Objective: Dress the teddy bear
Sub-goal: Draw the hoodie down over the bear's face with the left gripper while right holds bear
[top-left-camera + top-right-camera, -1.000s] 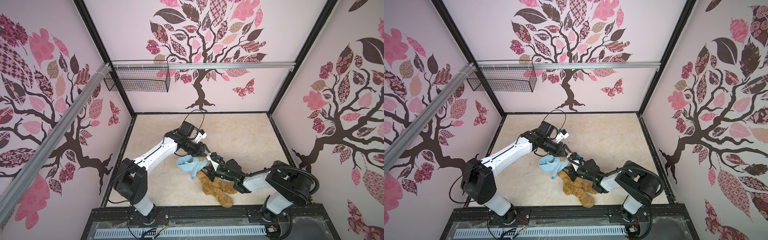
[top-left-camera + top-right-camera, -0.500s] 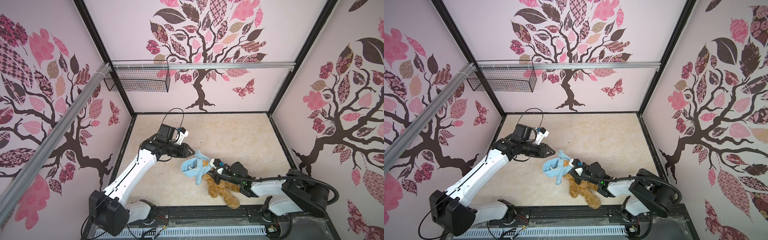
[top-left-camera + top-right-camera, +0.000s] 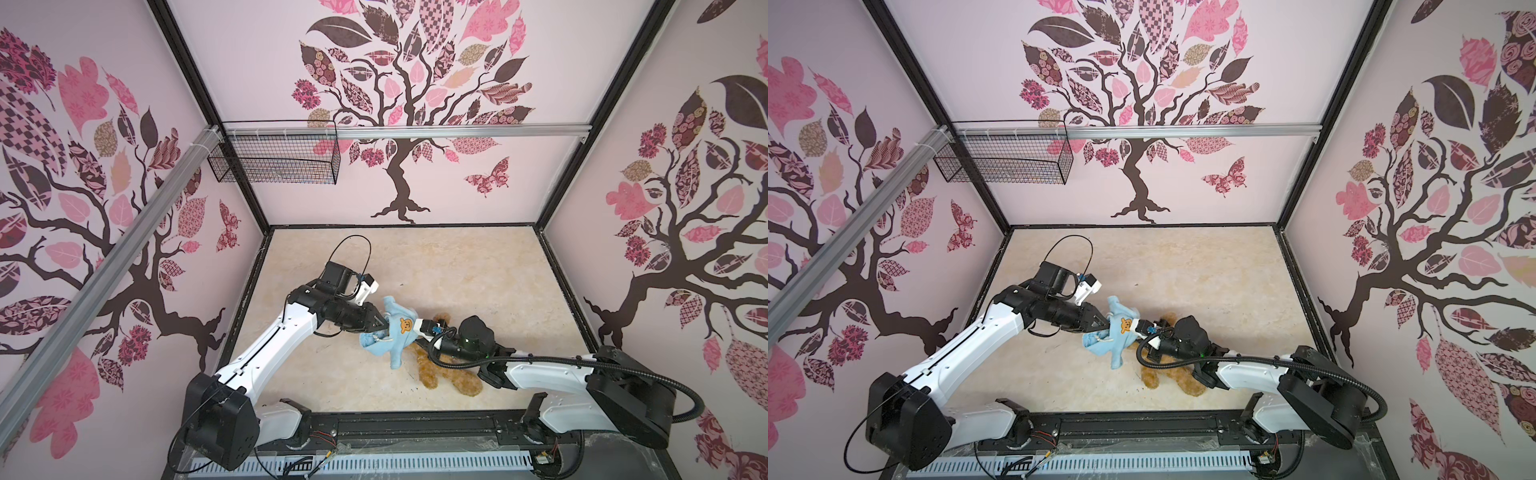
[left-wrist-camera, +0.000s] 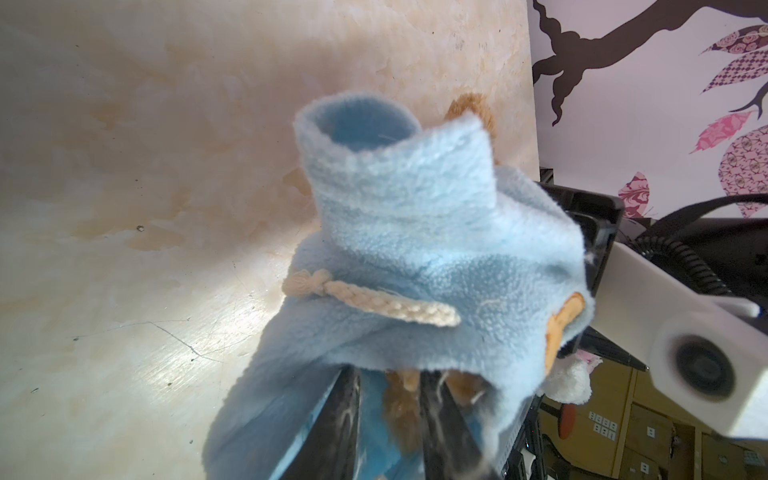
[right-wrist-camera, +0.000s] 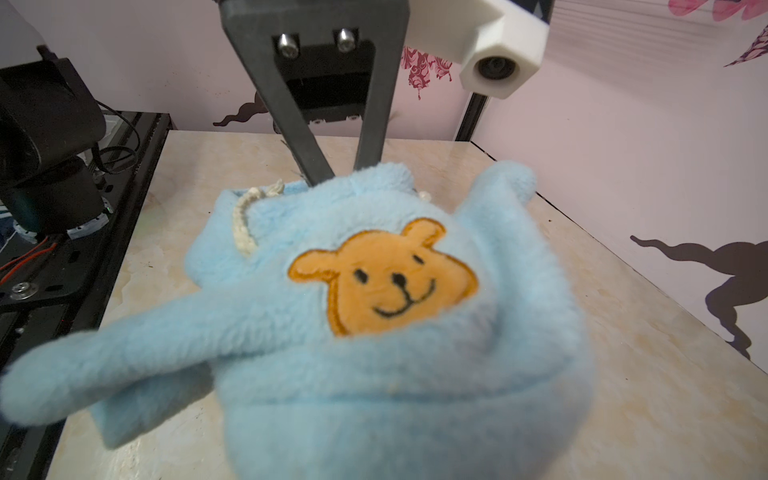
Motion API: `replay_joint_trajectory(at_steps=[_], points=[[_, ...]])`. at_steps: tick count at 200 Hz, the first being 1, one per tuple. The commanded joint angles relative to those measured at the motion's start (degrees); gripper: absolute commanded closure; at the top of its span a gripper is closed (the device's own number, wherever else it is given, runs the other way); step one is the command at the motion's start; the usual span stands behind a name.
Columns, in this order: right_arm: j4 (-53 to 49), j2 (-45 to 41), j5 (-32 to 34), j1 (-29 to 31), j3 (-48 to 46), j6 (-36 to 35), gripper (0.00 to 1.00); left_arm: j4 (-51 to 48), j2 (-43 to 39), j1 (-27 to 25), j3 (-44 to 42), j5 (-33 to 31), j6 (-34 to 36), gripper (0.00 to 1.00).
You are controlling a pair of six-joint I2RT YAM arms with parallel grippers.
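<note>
**Operator:** Where's the teddy bear?

**Spotter:** Your teddy bear (image 3: 451,376) lies on the table (image 3: 478,266) near the front edge. It is partly under your right arm, legs toward the front, about where it lay a second ago. One ear shows just behind your right gripper (image 3: 417,327).

**Operator:** And the shirt?

**Spotter:** The light-blue shirt (image 3: 395,338) is up off the table between your two grippers. Its bear-face emblem (image 5: 382,278) faces upward and one sleeve (image 3: 395,362) hangs down beside the bear. A second ago it hung as a crumpled bunch.

**Operator:** My left side?

**Spotter:** Half a second ago your left gripper (image 3: 381,325) was already right at the shirt's left edge. Now it is against the fleece. Its fingers (image 5: 299,137) stand narrow with a slim gap, and the tips are buried under the cloth. In the left wrist view, brown fur shows between them. Whether they pinch anything, you cannot tell from these views.

**Operator:** The right?

**Spotter:** The fleece covers your right gripper's fingertips in every view, so I cannot tell whether it is wide or narrow. The shirt is draped over its front end.
</note>
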Motion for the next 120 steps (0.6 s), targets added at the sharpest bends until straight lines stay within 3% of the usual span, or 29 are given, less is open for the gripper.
replay_joint_trajectory(at_steps=[1, 37, 54, 82, 120], points=[[0.73, -1.4, -1.08, -0.14, 2.35, -0.47, 0.9, 1.28, -2.29, -0.03, -1.97, 1.17, 1.61, 0.67], [1.93, -0.65, -2.22, -1.59, 2.56, 2.03, 0.9, 2.43, -5.34, -0.32, -4.0, -0.06, 1.12, 0.64], [1.99, -0.36, -2.98, -1.91, 2.95, 2.7, 0.9, 2.54, -5.18, -1.03, -5.08, -1.81, 0.48, 0.67], [3.47, 0.36, -3.99, -1.9, 3.15, 4.03, 0.9, 5.19, -3.25, -2.71, -5.79, -0.91, -0.82, 0.71], [3.91, -0.06, -5.8, -1.91, 2.12, 4.46, 0.9, 11.36, -1.0, -3.14, -5.39, 2.82, -4.01, 0.67]])
